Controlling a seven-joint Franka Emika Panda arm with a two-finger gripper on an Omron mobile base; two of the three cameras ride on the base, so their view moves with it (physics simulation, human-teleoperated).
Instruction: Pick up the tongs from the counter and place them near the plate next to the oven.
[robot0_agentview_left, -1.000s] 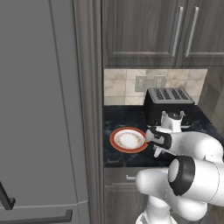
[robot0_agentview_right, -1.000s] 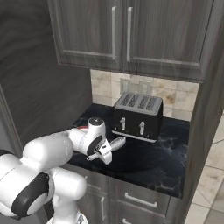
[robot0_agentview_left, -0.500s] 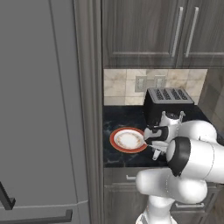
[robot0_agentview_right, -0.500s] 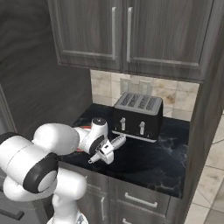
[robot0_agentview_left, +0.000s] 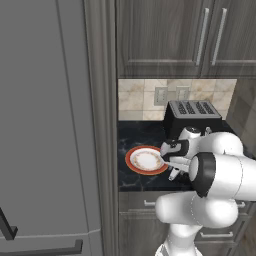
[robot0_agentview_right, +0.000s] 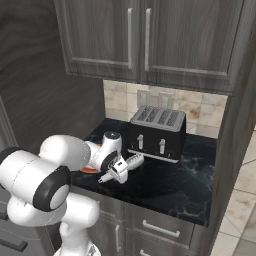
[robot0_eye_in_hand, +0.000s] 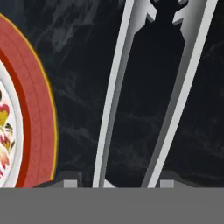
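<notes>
I have the tongs loose between the open fingers, their arms running straight out toward twelve o'clock over the counter. The plate sits just beside them at nine o'clock.

one tongs; one plate; one toaster

The tongs are running up through the frame as two slim silvery arms, spreading apart toward the top, where each is showing a notched tip. Their lower ends are sitting between the gripper's fingertips. Black veined counter is lying beneath. The plate is showing its orange-red rim just beside the tongs.
</notes>
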